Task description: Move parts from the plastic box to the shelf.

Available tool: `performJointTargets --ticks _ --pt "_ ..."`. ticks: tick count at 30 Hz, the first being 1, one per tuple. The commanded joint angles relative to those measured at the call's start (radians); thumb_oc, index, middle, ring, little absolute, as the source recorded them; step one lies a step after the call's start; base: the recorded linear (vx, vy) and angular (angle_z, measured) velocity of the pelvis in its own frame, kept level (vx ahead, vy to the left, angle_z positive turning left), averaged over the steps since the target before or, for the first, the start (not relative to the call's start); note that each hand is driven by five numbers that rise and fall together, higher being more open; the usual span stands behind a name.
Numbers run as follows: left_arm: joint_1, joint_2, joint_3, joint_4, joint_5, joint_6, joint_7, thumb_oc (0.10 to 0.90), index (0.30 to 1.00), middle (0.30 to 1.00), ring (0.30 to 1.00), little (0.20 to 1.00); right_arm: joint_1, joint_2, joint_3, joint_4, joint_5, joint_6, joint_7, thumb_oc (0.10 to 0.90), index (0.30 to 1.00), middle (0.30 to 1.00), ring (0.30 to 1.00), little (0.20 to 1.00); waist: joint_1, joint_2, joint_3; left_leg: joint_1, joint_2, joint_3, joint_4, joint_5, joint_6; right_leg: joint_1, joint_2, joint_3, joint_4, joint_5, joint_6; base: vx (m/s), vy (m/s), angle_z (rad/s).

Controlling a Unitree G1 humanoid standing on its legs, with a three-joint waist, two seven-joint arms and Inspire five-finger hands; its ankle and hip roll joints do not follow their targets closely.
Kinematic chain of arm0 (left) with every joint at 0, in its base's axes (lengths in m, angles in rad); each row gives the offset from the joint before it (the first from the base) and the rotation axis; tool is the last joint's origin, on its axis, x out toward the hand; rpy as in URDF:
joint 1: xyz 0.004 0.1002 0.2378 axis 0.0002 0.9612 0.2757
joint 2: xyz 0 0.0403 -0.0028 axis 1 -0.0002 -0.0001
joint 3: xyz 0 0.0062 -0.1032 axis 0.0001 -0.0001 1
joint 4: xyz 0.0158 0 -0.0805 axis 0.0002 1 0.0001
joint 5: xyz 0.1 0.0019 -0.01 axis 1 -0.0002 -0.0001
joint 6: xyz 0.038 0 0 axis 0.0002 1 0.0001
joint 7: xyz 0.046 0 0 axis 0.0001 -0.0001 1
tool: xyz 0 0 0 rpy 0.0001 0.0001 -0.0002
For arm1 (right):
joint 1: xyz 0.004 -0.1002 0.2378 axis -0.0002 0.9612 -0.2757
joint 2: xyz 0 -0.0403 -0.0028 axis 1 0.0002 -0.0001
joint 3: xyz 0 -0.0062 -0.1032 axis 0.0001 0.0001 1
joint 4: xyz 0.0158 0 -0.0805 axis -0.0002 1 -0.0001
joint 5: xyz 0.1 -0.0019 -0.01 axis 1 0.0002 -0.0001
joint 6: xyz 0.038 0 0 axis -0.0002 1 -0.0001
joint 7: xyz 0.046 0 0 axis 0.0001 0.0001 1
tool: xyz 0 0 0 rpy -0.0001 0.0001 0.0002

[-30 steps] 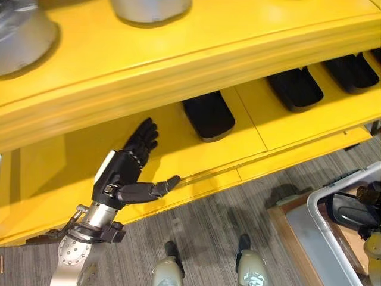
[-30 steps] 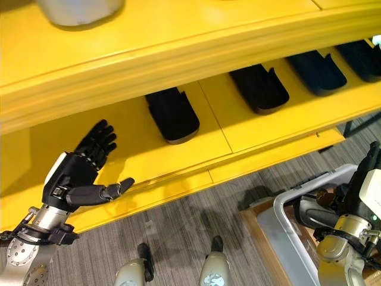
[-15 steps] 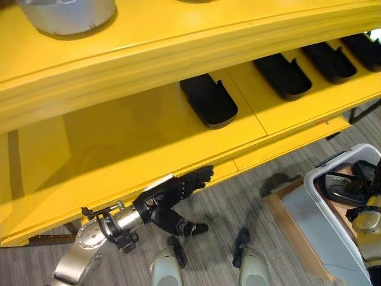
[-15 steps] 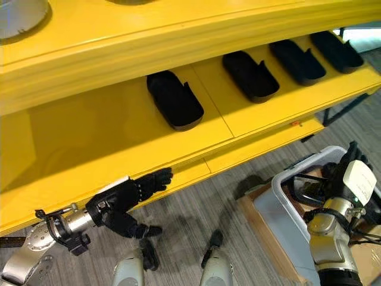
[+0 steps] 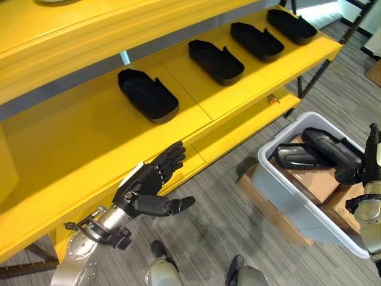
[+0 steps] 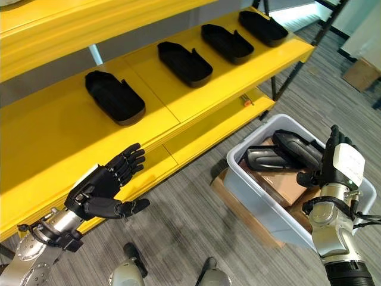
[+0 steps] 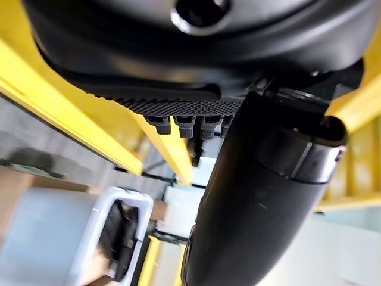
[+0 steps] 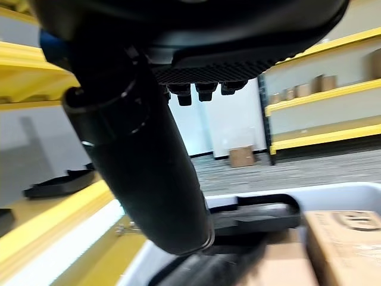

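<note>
While my left hand (image 6: 98, 192) hangs in front of the yellow shelf (image 6: 47, 149), just off its front edge, its fingers are straight and spread, thumb out sideways, holding nothing. Four black parts (image 6: 114, 97) sit in a row on the shelf's lower level, each apart from the next, none touching my hand.

My right hand (image 6: 333, 161) is raised over the near side of the white plastic box (image 6: 250, 190), fingers straight and pointing up, also empty; my right wrist view confirms straight fingers and thumb with nothing between them.

The box stands on the grey floor (image 6: 196, 226) to the right of the shelf. Inside it, two more black parts (image 5: 330, 152) lie stacked across each other on top of brown cardboard boxes (image 5: 312, 182). My right hand is just beside the nearer one; cannot tell if it touches. A flat brown cardboard piece (image 5: 268, 205) lies on the floor under or against the box's wall facing my feet.
</note>
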Motion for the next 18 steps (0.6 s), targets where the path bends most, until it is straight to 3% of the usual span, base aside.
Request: performJointTargets --ticks 1,6,9,11,13,15,18 --pt "-0.081 -0.004 -0.027 -0.079 -0.087 -0.116 -0.004 0.9 1.0 1.0 1.0 1.0 -0.127 -0.073 0.003 -0.018 -0.098 -0.053 -0.025 0.9 1.0 1.0 1.0 1.0 0.013 -0.028 -0.043 0.02 0.007 -0.042 -0.017 -0.033 -0.066 0.022 0.034 -0.022 0.08 -0.079 -0.074 0.04 -0.07 -0.26" --pt "-0.145 -0.037 -0.108 -0.083 -0.088 -0.133 0.022 0.9 1.0 1.0 1.0 1.0 -0.208 -0.076 0.075 -0.025 -0.123 -0.077 -0.027 0.9 1.0 1.0 1.0 1.0 -0.028 -0.009 -0.039 0.084 0.028 -0.025 -0.025 -0.012 -0.087 -0.054 0.03 -0.003 0.148 -0.081 -0.084 0.01 -0.059 -0.46" --pt "-0.179 -0.049 -0.138 -0.077 -0.078 -0.154 0.053 0.9 1.0 1.0 1.0 1.0 -0.234 -0.073 0.1 -0.012 -0.13 -0.093 -0.018 0.9 1.0 1.0 1.0 1.0 -0.04 -0.004 -0.041 0.092 0.027 -0.05 -0.033 -0.014 -0.09 -0.077 0.028 0.031 0.171 -0.089 -0.084 0.01 -0.071 -0.43" --pt "-0.21 -0.066 -0.164 -0.061 -0.089 -0.141 0.081 0.9 1.0 1.0 1.0 1.0 -0.238 -0.065 0.121 -0.007 -0.15 -0.131 -0.001 0.9 1.0 1.0 1.0 1.0 -0.048 -0.003 -0.044 0.09 0.019 -0.113 -0.03 -0.022 -0.088 -0.101 0.027 0.084 0.195 -0.091 -0.079 0.06 -0.12 -0.51" --pt "-0.25 -0.091 -0.2 -0.04 -0.056 -0.171 0.123 0.9 1.0 1.0 1.0 1.0 -0.28 -0.06 0.177 -0.023 -0.179 -0.175 0.016 0.9 1.0 1.0 1.0 1.0 -0.049 -0.005 -0.055 0.096 0.003 -0.216 -0.024 -0.032 -0.087 -0.124 0.038 0.149 0.211 -0.095 -0.076 0.09 -0.143 -0.62" --pt "-0.262 -0.1 -0.207 -0.044 -0.041 -0.178 0.144 0.9 1.0 1.0 1.0 1.0 -0.307 -0.063 0.199 -0.035 -0.19 -0.184 0.036 0.9 1.0 1.0 1.0 1.0 -0.048 -0.001 -0.058 0.095 0.0 -0.235 -0.027 -0.03 -0.071 -0.143 0.046 0.16 0.215 -0.077 -0.084 0.04 -0.136 -0.77" --pt "-0.299 -0.114 -0.222 -0.041 -0.025 -0.185 0.155 0.9 1.0 1.0 1.0 1.0 -0.341 -0.071 0.22 -0.047 -0.203 -0.199 0.058 0.9 1.0 1.0 1.0 1.0 -0.064 0.002 -0.065 0.108 0.017 -0.23 -0.026 -0.014 -0.079 -0.155 0.056 0.171 0.231 -0.09 -0.095 0.07 -0.133 -0.56"
